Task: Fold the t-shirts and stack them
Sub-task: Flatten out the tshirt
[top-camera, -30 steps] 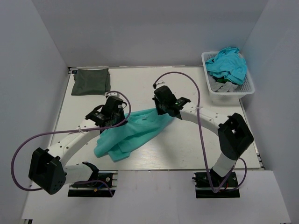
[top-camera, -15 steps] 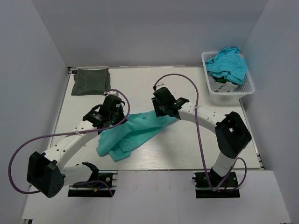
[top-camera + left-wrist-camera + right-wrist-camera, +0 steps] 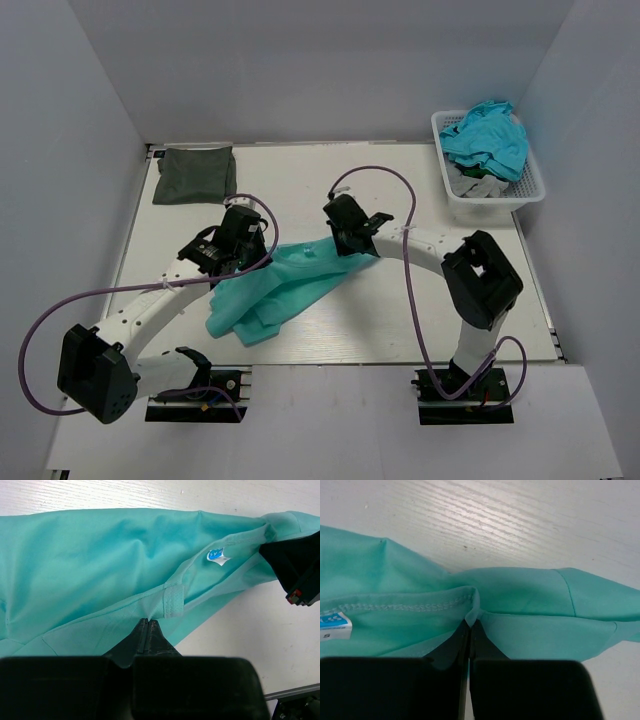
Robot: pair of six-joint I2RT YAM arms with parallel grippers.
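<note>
White basket well beyond right claw, to its right: crumpled teal cloth and grey garment inside. 
Two t-shirts on worktop. 
Teal t-shirt bunched between claws. Left claw pinches fold, right claw pinches its neckline. 
Olive t-shirt folded square, beyond left claw. 
Purple cables loop over arms.

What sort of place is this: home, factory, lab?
Most likely a lab booth for recording robot work: plain pale walls close in a white table, a left arm and a right arm are bolted at its near edge, and a white basket of clothes sits at the far right corner.
</note>
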